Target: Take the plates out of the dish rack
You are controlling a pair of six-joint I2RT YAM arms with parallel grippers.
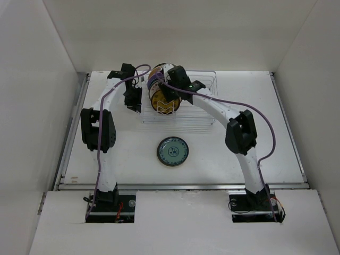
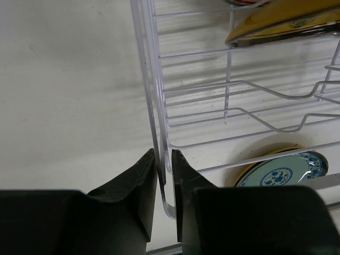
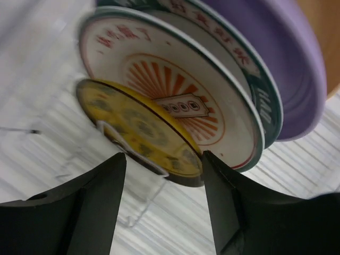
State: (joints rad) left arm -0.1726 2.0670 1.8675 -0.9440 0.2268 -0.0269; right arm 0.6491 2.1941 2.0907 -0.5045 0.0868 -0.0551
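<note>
**Right gripper open around the small gold plate**

Right gripper is spread wide. Its matte black fingers stand either side of the small dark-gold patterned round plate, and nothing is pinched yet. That plate stands on edge directly ahead, slanted across the gap rather than square to it. The closing line probably wants a slight turn of the wrist first.

Just behind it stands the glossy white plate with an orange sunburst. Beyond that is a white plate with a dark teal rim, and next is the smooth lavender plate. All of them are upright and closely packed in the silver-white wire dish rack.

To the left, the left gripper is nearly closed around the thin rim wire at the end of the dish rack, apparently to steady it. That leaves the right arm as the nearer one to the plates.

Back toward the arm bases, well apart from the rack, a teal-and-blue patterned plate lies flat on the white surface.
</note>
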